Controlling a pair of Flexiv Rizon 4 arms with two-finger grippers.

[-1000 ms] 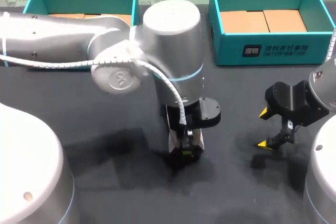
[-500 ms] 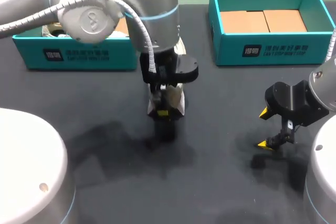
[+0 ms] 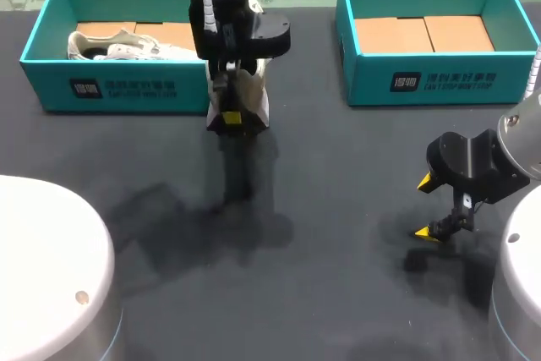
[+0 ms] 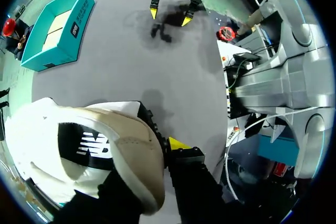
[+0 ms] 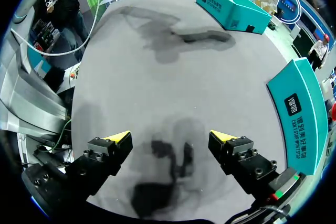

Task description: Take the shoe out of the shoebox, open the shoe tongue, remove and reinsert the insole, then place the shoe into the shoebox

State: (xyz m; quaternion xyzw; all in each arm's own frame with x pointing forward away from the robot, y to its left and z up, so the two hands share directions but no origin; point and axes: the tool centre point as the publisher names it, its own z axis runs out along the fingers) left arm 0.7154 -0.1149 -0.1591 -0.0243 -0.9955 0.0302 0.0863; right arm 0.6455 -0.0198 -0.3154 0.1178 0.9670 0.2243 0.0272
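My left gripper [image 3: 232,116] hangs above the table just in front of the left teal shoebox [image 3: 118,90], shut on a beige and white shoe [image 3: 250,89]. In the left wrist view the shoe [image 4: 121,150] with its black logo panel fills the space at the gripper [image 4: 155,142]. One yellow fingertip [image 4: 178,142] shows beside the shoe; the other is hidden behind it. A second pale shoe [image 3: 127,44] lies inside the left shoebox. My right gripper [image 3: 431,206] stands open and empty over the table at the right, fingers wide apart in its own view [image 5: 170,137].
A second teal shoebox [image 3: 427,82] with cardboard inside stands at the back right; its wall [image 5: 299,114] is beside my right gripper. The left shoebox [image 5: 233,6] shows far ahead of it. My right gripper [image 4: 170,9] appears far ahead in the left wrist view.
My left arm has swung back and to the left with the shoe, from the table's middle to the left shoebox's front corner. The right arm has not moved.
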